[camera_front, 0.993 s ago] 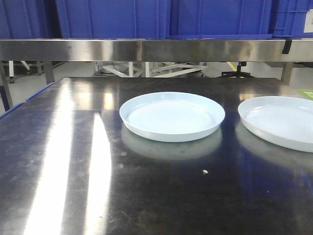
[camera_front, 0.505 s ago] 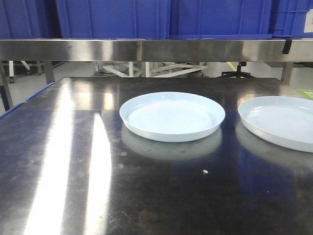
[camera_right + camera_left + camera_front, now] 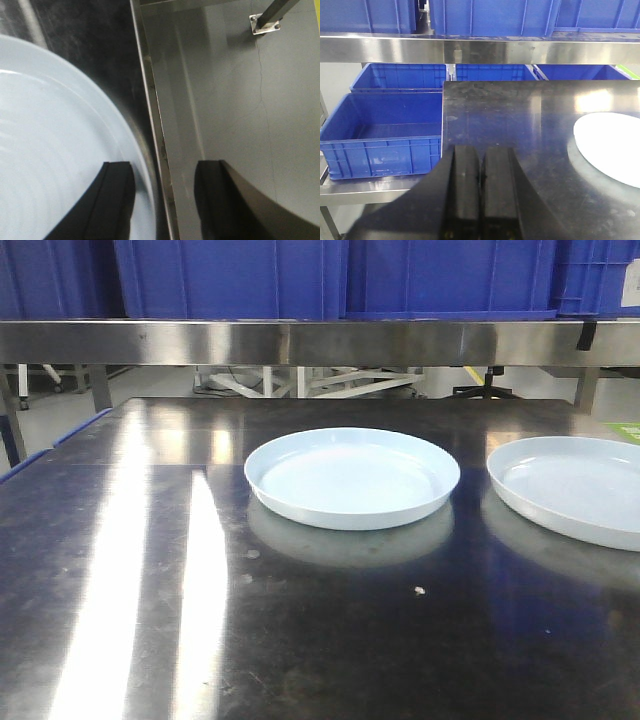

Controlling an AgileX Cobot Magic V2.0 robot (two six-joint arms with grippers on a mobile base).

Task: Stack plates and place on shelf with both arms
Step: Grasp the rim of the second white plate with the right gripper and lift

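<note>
**Left claw** (image 3: 481, 167): fingers pressed together and holding nothing, over the left part of the counter (image 3: 520, 115), short of the middle plate (image 3: 612, 145).

**Right claw** (image 3: 165, 175): fingers spread, straddling the outer rim of the right plate (image 3: 50, 150) at the counter's right edge. One finger is above the plate and the other is past the counter edge. Contact with the rim cannot be told from the blurred view.

**Progress:** the task appears to be at its opening step. The two plates lie flat and apart on the counter, not stacked. The steel shelf (image 3: 300, 340) above the counter's far side carries no plate. Gripping, stacking and the two-armed lift are all left to do.

**Containers:** the contents of the blue bins (image 3: 230, 275) on that shelf are hidden. The open blue crates (image 3: 385, 125) left of and below the counter look empty.
</note>
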